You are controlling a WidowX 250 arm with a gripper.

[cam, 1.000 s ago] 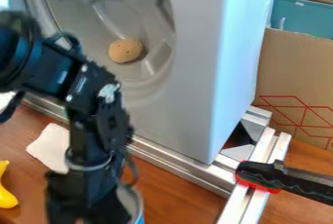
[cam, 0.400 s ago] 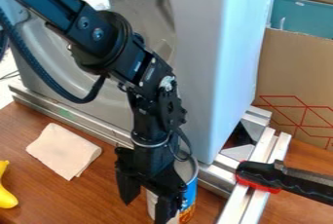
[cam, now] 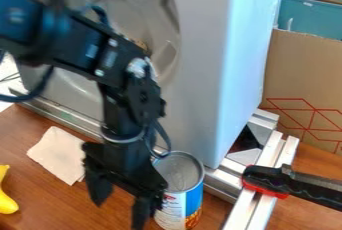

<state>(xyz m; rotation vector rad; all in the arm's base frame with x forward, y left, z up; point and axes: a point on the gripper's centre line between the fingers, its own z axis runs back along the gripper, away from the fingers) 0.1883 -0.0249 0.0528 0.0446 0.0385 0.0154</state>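
Black arm (cam: 87, 44) slants from upper left; tool (cam: 120, 212) points down, fingers (cam: 99, 189) spread.

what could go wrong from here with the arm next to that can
The gripper hangs open with one finger overlapping the can's edge in this view, so a sideways move might knock the can over; the real gap is hard to judge.
The can stands close to the metal rail, so a push that way could jam it.
The cloth lies near the other finger and could get dragged if the gripper sweeps low.
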